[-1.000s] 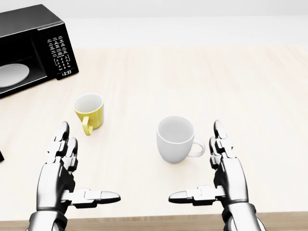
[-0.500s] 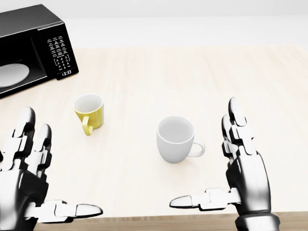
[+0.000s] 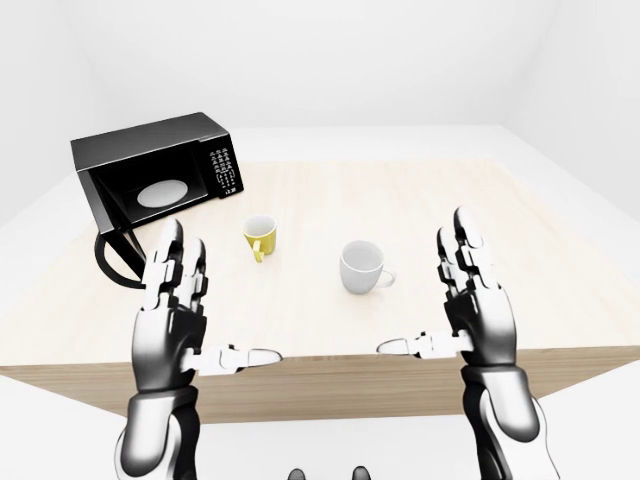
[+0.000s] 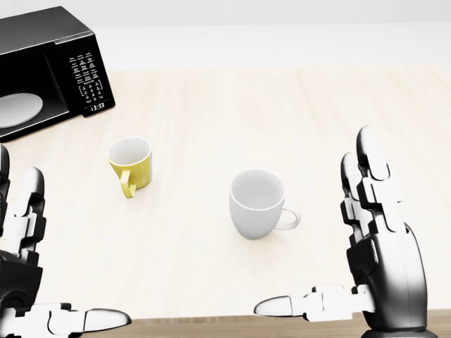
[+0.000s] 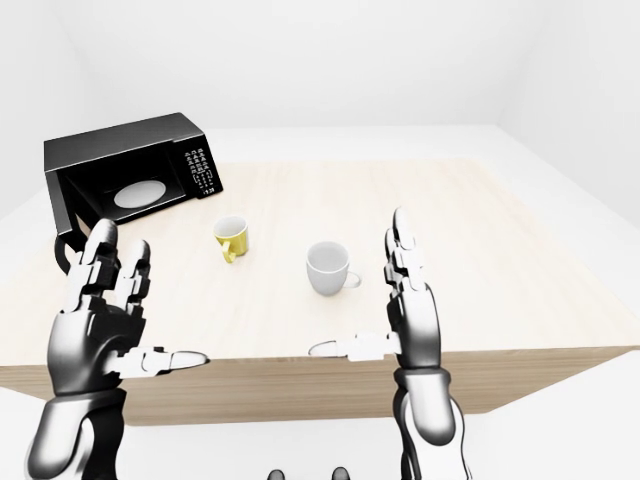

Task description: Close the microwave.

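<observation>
— What are you standing at?

— A pale wooden table (image 3: 420, 200) in a bare white room. Your microwave (image 3: 155, 170) sits at its far left corner in the left-eye view, door (image 3: 112, 250) swung open, white plate (image 3: 162, 192) inside.

— Your hands?

— Left hand (image 3: 170, 320) and right hand (image 3: 478, 305) are raised over the near edge, fingers spread, holding nothing. A yellow mug (image 4: 131, 163) and white mug (image 4: 258, 204) stand between them.

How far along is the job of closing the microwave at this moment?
Done: nothing; the microwave stands open, its door swung out. In hand: the left hand and right hand are raised with open fingers, touching nothing. Left: reach the door and push it shut.
</observation>
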Motion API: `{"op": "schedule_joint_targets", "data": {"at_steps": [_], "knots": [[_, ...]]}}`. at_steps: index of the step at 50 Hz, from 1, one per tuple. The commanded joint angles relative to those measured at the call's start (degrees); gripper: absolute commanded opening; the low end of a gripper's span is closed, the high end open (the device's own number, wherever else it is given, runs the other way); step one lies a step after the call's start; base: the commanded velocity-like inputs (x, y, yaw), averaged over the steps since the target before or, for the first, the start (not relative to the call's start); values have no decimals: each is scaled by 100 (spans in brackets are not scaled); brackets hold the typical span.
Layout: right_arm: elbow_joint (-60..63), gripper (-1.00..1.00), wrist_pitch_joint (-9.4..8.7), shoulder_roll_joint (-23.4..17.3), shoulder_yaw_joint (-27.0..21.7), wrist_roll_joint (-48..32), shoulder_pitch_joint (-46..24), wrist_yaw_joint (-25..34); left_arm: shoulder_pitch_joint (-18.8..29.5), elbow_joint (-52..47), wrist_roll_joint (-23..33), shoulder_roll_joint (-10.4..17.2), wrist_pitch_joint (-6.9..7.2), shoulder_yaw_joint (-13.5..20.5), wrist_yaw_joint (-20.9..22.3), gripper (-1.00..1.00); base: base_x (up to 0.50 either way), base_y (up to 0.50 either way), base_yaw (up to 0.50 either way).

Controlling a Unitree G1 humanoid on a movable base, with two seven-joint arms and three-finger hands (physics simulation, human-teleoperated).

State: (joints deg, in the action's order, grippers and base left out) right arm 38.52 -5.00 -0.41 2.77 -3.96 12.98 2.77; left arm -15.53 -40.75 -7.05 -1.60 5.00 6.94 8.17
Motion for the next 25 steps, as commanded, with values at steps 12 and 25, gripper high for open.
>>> {"op": "schedule_joint_targets", "data": {"at_steps": [12, 25], "knots": [[112, 100, 0, -37, 48, -232, 130, 50, -44, -117, -123, -1, 0, 22, 101, 100, 0, 9, 0], [-92, 100, 0, -39, 192, -467, 111, 12, -64, -111, -104, 1, 0, -12, 134, 100, 0, 50, 0]]}}
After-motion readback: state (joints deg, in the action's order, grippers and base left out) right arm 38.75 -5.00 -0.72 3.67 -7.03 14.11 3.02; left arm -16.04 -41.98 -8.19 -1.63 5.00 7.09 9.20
